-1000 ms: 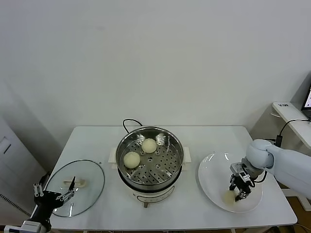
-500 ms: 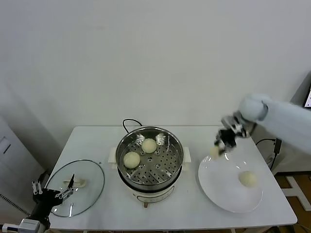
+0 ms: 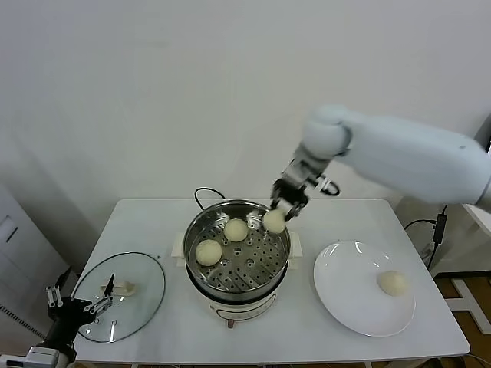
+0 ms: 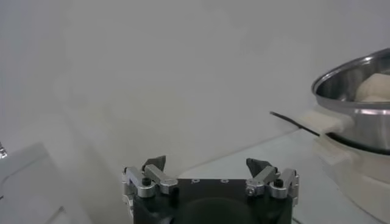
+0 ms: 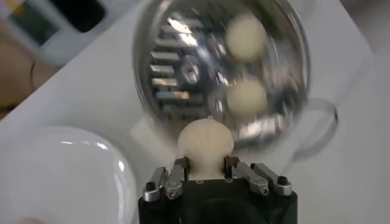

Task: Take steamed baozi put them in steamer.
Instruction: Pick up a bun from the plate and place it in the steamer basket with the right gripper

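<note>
The steamer point(image 3: 201, 264) stands mid-table with two cream-white baozi on its perforated floor, one point(image 3: 235, 229) at the back and one point(image 3: 208, 251) at the left. My right gripper point(image 3: 281, 211) is shut on a third baozi point(image 3: 274, 221) and holds it above the steamer's right rear rim. In the right wrist view this baozi point(image 5: 205, 146) sits between the fingers, with the steamer point(image 5: 164, 67) below. A fourth baozi point(image 3: 393, 283) lies on the white plate point(image 3: 337, 291). My left gripper point(image 3: 80, 307) is open, parked well above the table's left corner.
A round glass lid point(image 3: 142, 276) lies flat on the table left of the steamer. The steamer's black cord point(image 3: 201, 192) runs behind it. In the left wrist view the steamer point(image 4: 356, 109) shows close by. The wall is close behind the table.
My right gripper picked a baozi off the plate, lifted it and carried it left, from above the plate to above the steamer's right rear rim. The left arm stayed parked.
</note>
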